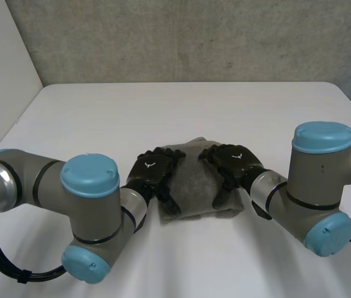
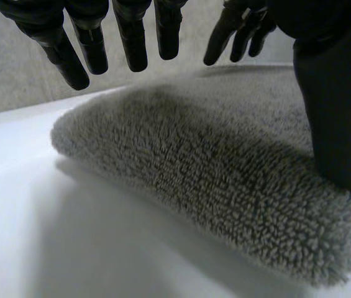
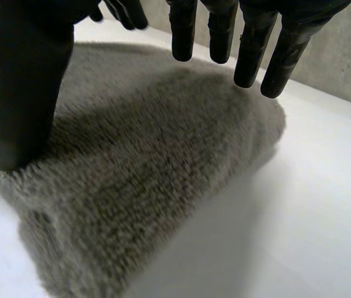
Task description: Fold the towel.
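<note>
Head view: left hand [image 1: 154, 169], right hand [image 1: 234, 160] spread over towel [image 1: 195, 186] (on white table [image 1: 181, 105]).

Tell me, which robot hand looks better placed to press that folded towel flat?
Right, though only just: the right robot hand reaches further in over the towel, while the left robot hand sits at its left edge.

Left hand [image 1: 153, 167] and right hand [image 1: 232, 160] sit over the grey towel [image 1: 194, 185]
</note>
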Robot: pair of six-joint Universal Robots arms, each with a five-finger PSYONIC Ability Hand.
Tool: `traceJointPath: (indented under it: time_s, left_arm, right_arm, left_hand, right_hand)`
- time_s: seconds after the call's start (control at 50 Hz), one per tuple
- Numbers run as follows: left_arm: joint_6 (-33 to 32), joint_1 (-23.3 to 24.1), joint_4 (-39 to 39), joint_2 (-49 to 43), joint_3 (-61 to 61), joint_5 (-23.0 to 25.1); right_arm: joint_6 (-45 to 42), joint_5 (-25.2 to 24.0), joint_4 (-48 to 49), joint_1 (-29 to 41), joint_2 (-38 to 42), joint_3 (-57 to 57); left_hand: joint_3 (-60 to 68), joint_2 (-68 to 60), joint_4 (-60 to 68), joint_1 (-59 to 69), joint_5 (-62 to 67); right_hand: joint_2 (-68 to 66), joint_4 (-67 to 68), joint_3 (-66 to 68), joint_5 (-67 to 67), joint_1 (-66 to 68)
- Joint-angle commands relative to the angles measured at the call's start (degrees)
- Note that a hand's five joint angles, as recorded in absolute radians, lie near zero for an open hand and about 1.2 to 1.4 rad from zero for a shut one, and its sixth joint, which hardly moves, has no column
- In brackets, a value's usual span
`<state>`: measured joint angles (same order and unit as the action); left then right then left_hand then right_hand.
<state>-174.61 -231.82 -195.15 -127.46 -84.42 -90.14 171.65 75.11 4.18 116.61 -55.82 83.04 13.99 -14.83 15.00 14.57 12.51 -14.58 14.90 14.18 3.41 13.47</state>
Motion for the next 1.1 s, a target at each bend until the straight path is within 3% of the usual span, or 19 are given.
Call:
traceJointPath:
  time_s: [0.02,0.14,0.18,0.2,0.24,0.28,0.34,0.38,0.5,0.8,0.9,0.96,1.0,1.1]
  left_arm:
    - [-0.99,-0.13,3.63,4.22,2.76,-3.54]
    - [-0.73,-1.18,6.8,13.82,4.96,-5.84]
    - [-0.73,-1.8,8.47,16.63,5.84,-6.54]
    - [-0.64,-2.49,10.91,19.41,6.8,-7.15]
    - [-0.47,-3.38,13.4,21.64,7.95,-7.68]
    - [-0.38,-5.04,19.61,24.97,11.01,-7.94]
    - [-0.29,-5.49,22.54,25.95,12.35,-8.03]
    - [-0.38,-5.84,27.61,26.47,14.8,-8.12]
    - [-0.47,-6.28,32.37,26.65,16.39,-10.4]
    - [-0.55,-6.28,32.47,26.56,16.57,-11.55]
    - [-0.38,-6.28,32.29,26.82,16.04,-11.46]
    - [-0.29,-6.28,32.21,26.83,15.86,-11.2]
    - [-0.29,-6.28,32.2,26.83,15.95,-11.2]
    - [-0.29,-6.28,31.94,26.83,16.04,-11.2]
  right_arm:
    - [-0.79,0.38,-0.75,-0.86,-4.62,-0.16]
    - [0.71,1.62,-0.92,-1.21,-14.05,-0.33]
    - [3.85,7.9,-0.92,-1.3,-20.96,-1.47]
    - [3.87,7.94,-0.92,-1.3,-20.99,-1.47]
    - [5.1,13.63,-1.36,-1.65,-25.28,-2.44]
    - [4.84,15.83,-1.89,-2.17,-26.95,-2.53]
    - [4.66,18.48,-4.51,-3.14,-28.63,-3.05]
    - [4.66,18.58,-6.27,-3.23,-28.81,-3.58]
    - [4.66,18.49,-9.27,-3.32,-28.73,-4.46]
    - [4.75,18.4,-9.27,-3.15,-28.73,-3.76]
    - [4.66,17.35,-8.92,-2.62,-28.02,-3.5]
    - [4.66,13.13,-8.39,-2.18,-24.68,-3.23]
    - [4.57,6.22,-8.22,-1.57,-19.35,-3.49]
    - [3.7,-1.0,-8.04,-1.21,-12.31,-3.67]
  left_hand:
    - [-3.78,4.62,-4.78,-4.36,-12.3]
    - [-3.28,4.11,-4.28,-3.85,-11.79]
    - [-3.11,3.94,-4.11,-3.68,-11.62]
    - [-3.11,3.94,-4.11,-3.68,-11.62]
    - [-3.28,4.11,-4.28,-3.85,-11.79]
    - [-3.78,4.62,-4.78,-4.36,-12.3]
    - [-3.78,4.62,-4.78,-4.36,-12.3]
    - [-3.78,4.62,-4.78,-4.36,-12.3]
    - [-3.95,4.78,-4.95,-4.52,-12.46]
    - [-3.95,4.79,-4.95,-4.52,-12.46]
    - [-3.78,4.62,-4.78,-4.36,-12.3]
    - [-3.78,4.62,-4.78,-4.36,-12.3]
    - [-3.95,4.78,-4.95,-4.52,-12.46]
    - [-3.78,4.62,-4.78,-4.36,-12.3]
  right_hand:
    - [4.58,-4.9,-4.18,-3.41,-3.47]
    - [4.58,-4.9,-4.18,-3.41,-3.47]
    - [4.58,-4.9,-4.18,-3.41,-3.47]
    - [4.58,-4.9,-4.18,-3.41,-3.47]
    - [4.58,-4.9,-4.18,-3.41,-3.47]
    - [4.58,-4.9,-4.18,-3.41,-3.47]
    - [4.58,-4.9,-4.18,-3.41,-3.47]
    - [4.58,-4.9,-4.18,-3.41,-3.47]
    - [4.58,-4.9,-4.18,-3.41,-3.47]
    - [4.58,-4.9,-4.18,-3.41,-3.47]
    - [4.58,-4.9,-4.18,-3.41,-3.47]
    - [4.58,-4.9,-4.18,-3.41,-3.47]
    - [4.58,-4.9,-4.18,-3.41,-3.47]
    - [4.58,-4.9,-4.18,-3.41,-3.47]
